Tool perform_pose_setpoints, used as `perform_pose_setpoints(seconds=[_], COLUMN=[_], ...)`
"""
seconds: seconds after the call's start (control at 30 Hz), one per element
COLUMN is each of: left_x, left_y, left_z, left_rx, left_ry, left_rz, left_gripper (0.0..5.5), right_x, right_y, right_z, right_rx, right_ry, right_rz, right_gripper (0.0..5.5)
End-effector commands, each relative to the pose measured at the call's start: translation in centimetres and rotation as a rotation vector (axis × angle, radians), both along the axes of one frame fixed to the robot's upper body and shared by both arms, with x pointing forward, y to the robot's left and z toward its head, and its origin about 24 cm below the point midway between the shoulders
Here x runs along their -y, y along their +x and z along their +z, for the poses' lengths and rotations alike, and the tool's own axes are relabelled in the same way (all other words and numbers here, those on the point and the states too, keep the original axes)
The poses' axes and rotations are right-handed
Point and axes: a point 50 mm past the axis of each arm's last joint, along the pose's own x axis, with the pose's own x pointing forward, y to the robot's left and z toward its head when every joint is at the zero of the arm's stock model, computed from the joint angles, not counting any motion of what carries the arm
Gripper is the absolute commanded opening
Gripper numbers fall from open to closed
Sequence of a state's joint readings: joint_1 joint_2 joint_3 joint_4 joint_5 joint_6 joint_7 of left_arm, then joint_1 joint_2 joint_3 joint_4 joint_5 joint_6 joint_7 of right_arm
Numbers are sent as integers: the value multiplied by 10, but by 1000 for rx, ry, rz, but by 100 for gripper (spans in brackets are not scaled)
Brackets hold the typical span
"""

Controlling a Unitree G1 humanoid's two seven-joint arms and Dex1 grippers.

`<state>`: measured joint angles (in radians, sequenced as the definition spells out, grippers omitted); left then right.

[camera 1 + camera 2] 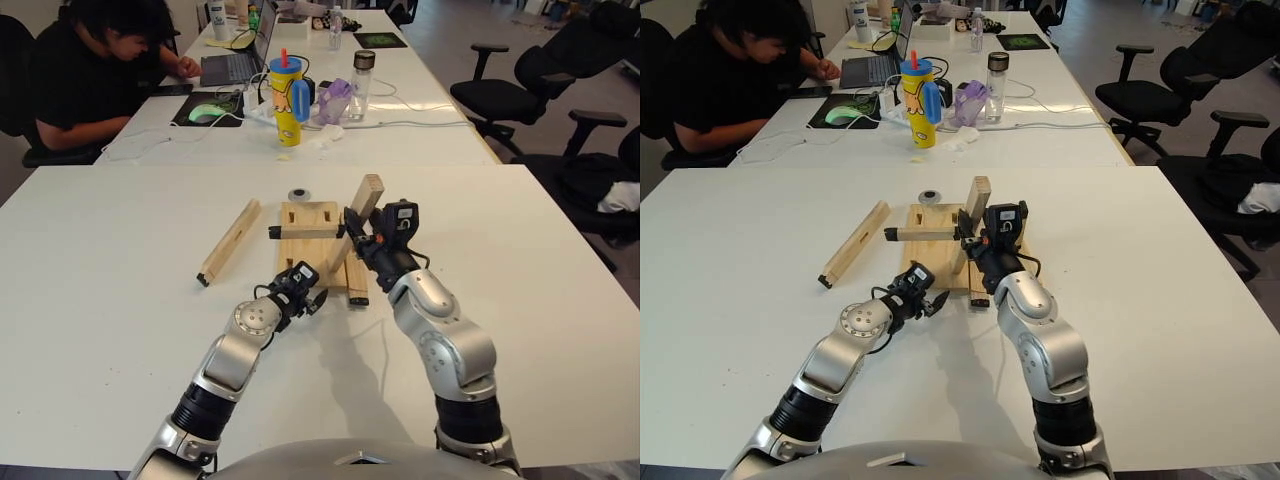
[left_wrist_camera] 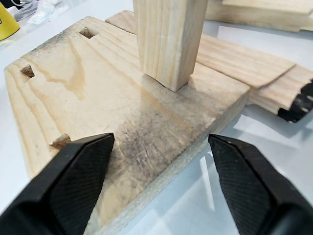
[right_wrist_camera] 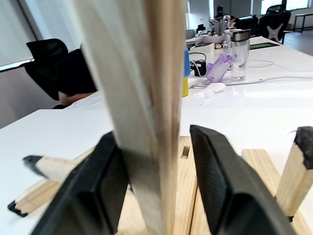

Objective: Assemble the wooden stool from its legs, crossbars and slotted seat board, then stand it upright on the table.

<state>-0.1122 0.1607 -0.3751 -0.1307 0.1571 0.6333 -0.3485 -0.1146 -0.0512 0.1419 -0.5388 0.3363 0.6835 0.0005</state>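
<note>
Right end effector [image 1: 353, 233] is open around a leg [image 1: 366, 195], tilted, with its lower end planted on the seat board [image 2: 98, 112]. I see the left end effector [image 2: 161, 141] spread wide at the board's near edge. The board lies flat on the worktop [image 1: 100, 300]; a second leg [image 1: 230, 240] lies apart to its left.

Bare wood on a matt white table [image 1: 120, 330].
The seat board [image 2: 88, 107] and leg [image 2: 166, 39] are unvarnished pale wood with visible grain, the board's face smudged grey, its 3 slots [image 2: 88, 33] rough-cut; the left gripper [image 2: 161, 144] has 2 matt black pads [image 2: 73, 178], finely cross-hatched.
</note>
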Motion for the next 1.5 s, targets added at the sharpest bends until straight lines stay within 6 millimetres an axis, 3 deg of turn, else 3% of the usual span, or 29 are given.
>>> perform_pose_setpoints(seconds=[0.03, 0.13, 0.3, 0.47, 0.67, 0.9, 1.23, 1.5], left_x=[-37, -40, -38, -23, -12, 1, 17, -3], left_y=[-31, -31, -28, -27, -31, -27, -29, -21], left_z=[-60, -61, -60, -57, -53, -53, -52, -20], left_rx=[-288, -290, -307, -300, -289, -261, -243, -137], left_ry=[132, 127, 87, 103, 132, 134, 73, 97], left_rz=[171, 197, 231, 110, 7, -32, -75, -92], left_gripper=[358, 358, 358, 358, 358, 358, 358, 358], right_x=[18, 31, 45, 23, 6, 13, 18, 25], right_y=[-11, -23, -27, -13, -1, 2, 7, 12], right_z=[8, 1, -48, -66, -58, -76, -95, -104], right_rx=[52, 51, -181, -331, -356, -472, -546, -532], right_ry=[27, 26, -194, -143, -48, -238, -327, -341], right_rz=[-16, -17, -38, -74, -50, -92, -46, -69], right_gripper=[202, 202, 202, 202, 288, 396, 396, 268])
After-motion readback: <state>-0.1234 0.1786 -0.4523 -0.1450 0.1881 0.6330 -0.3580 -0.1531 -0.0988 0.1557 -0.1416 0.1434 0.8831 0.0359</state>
